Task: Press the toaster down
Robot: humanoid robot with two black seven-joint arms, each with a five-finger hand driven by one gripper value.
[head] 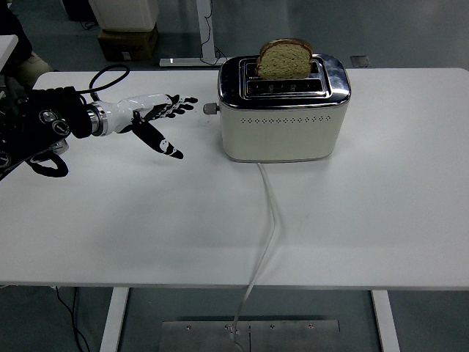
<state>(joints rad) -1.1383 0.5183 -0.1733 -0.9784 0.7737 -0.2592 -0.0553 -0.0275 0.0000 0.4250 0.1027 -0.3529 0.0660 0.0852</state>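
A cream and chrome toaster (pixel 283 121) stands at the back middle of the white table (pixel 366 220). A slice of brown bread (pixel 283 59) sticks up out of its rear slot. The toaster's lever knob (pixel 210 108) juts from its left end. My left hand (pixel 165 117) reaches in from the left over the table, fingers spread and holding nothing. Its fingertips (pixel 189 103) are a short way left of the knob, not touching it. The right arm is not in view.
The toaster's white cord (pixel 269 220) runs from its front down over the table's near edge. A cardboard box (pixel 126 40) and table legs stand on the floor behind the table.
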